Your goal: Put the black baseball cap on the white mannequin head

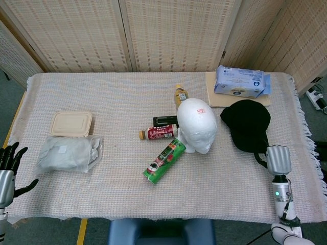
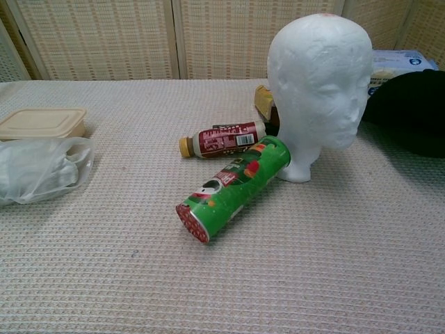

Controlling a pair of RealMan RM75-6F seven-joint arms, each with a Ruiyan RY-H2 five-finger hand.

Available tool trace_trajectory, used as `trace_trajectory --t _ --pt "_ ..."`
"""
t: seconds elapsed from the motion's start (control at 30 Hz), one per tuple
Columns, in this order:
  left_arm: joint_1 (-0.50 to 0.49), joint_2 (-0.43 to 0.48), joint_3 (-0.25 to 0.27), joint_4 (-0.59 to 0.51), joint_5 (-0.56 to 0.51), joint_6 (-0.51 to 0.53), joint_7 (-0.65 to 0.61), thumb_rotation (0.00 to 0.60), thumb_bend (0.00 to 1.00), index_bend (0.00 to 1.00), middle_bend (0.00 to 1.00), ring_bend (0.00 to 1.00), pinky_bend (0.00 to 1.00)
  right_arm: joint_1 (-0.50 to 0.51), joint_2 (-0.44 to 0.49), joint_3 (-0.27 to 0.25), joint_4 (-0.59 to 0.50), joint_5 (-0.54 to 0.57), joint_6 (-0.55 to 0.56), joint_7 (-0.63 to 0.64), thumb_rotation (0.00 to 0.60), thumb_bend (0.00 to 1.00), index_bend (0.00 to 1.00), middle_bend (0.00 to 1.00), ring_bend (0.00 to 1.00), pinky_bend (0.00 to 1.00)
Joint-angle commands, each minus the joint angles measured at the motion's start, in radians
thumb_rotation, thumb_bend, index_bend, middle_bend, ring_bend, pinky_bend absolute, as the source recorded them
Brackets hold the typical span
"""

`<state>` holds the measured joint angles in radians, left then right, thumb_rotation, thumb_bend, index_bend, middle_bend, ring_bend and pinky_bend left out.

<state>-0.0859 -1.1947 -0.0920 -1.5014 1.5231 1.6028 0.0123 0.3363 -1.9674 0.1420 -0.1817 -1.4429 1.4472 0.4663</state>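
While the right robot hand [image 1: 278, 160] grips the black cap [image 1: 247, 124], the takeout box [image 1: 71, 124] sits closed.

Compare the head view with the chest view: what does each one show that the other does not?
Only the head view shows the left hand, open off the table's edge, the right hand at the cap's near edge, and the whole cap. The chest view alone shows the mannequin head's face. Both share the green can, red bottle, lidded box, plastic bag and tissue pack.
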Motion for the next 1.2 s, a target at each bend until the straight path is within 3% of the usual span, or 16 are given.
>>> trace_trajectory --t 0.03,0.5,0.93,1.2 --pt "0.001 -0.001 -0.001 0.001 -0.001 0.001 0.001 0.600 0.15 0.17 0.08 0.00 0.10 0.004 0.001 0.006 -0.004 0.006 0.002 0.006 0.600 0.27 0.55 1.00 1.00 1.00" --pt "0.000 -0.005 -0.004 0.008 -0.002 0.002 0.001 0.600 0.15 0.17 0.08 0.01 0.10 0.011 0.015 0.017 -0.018 0.018 -0.001 0.036 0.600 0.32 0.59 1.00 1.00 1.00" --pt "0.003 -0.005 -0.005 0.011 -0.001 0.010 0.008 0.600 0.15 0.17 0.08 0.01 0.10 0.011 0.029 -0.003 -0.025 -0.001 0.001 0.072 0.600 0.47 0.59 1.00 1.00 1.00" --pt "0.006 0.002 -0.007 0.010 0.003 0.019 -0.001 0.600 0.15 0.17 0.08 0.01 0.10 0.023 0.037 0.017 -0.045 0.007 0.073 0.099 0.600 0.51 0.60 1.00 1.00 1.00"
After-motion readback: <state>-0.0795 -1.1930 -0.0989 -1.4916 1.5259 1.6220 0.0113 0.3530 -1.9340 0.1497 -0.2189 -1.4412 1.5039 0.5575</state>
